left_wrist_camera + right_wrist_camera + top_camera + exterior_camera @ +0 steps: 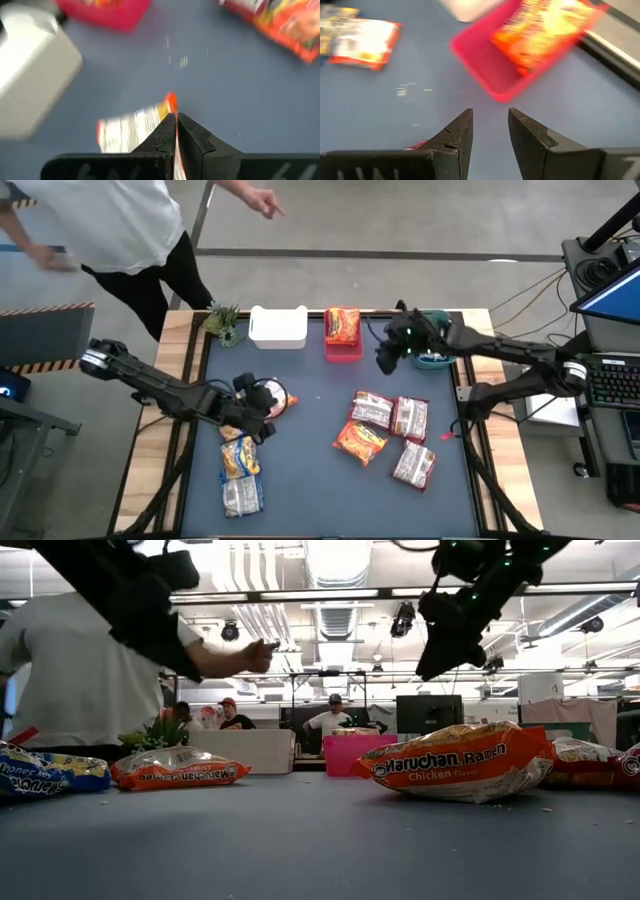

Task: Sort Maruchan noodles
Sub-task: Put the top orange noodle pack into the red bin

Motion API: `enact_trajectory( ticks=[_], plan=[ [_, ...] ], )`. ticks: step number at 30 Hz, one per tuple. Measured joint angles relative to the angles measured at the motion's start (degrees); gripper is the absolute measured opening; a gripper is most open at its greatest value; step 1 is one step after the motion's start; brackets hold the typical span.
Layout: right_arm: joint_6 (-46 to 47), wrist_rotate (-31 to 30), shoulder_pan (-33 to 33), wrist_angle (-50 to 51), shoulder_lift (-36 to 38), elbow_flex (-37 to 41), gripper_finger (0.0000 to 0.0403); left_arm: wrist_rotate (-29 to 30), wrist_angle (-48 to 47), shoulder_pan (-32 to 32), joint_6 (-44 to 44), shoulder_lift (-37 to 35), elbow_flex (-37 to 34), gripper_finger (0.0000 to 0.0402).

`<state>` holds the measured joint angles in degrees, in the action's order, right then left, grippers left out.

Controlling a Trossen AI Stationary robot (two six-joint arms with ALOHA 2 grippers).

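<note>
Overall, the broad dark-blue matte desk (320, 480) carried everything, with a person in a white shirt (110, 220) standing beyond its far left corner. Along the far edge sat a white rectangular plastic bin (277, 327), a pink plastic bin (342, 345) already holding an orange crinkly noodle packet (343, 325), and a teal bin (436, 360) mostly hidden under the right arm. A small green plant (223, 321) stood left of the white bin.

Loose packets lay in two groups: four crinkly flat ones, orange and silvery-white with red, at centre right (390, 435), and blue-yellow ones near the left (241, 470).

The left gripper (262, 402) had its jaws pinched shut and empty above a silvery-white and orange packet (132, 131), which lay on the desk, its long axis running roughly left to right in the high view. The white and pink bins lay away on the far side from those jaws.

The right gripper (388, 358) hovered just right of the pink bin, jaws parted and empty.
</note>
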<state>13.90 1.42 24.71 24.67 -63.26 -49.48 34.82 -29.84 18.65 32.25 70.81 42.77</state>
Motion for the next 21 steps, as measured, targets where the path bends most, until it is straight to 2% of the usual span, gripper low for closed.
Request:
enact_trajectory(
  ticks=[4, 7, 10, 15, 21],
  plan=[
    [1.5, 0.3, -5.2, -9.3, 1.8, 5.2, 0.0111, -8.6, -3.2, -1.4, 2.8, 2.1, 0.3, 0.0015],
    [1.6, 0.3, -8.1, -14.6, 2.1, 7.4, 0.0111, -10.7, -3.5, -1.4, 1.1, 3.9, 0.3, 0.0044],
    [1.3, 0.3, -10.0, -18.5, 1.7, 8.8, 0.0111, -9.4, -4.8, -1.6, -0.4, 5.7, 0.3, 0.0084],
    [0.2, 0.1, -11.6, -20.5, 0.1, 9.7, 0.0111, -2.5, -7.3, -2.6, -2.4, 9.3, 0.3, 0.0147],
    [-0.5, 0.1, -11.7, -20.6, -2.0, 9.8, 0.0111, -2.6, -6.7, -5.5, -3.8, 13.7, 0.2, 0.0157]
  ],
)
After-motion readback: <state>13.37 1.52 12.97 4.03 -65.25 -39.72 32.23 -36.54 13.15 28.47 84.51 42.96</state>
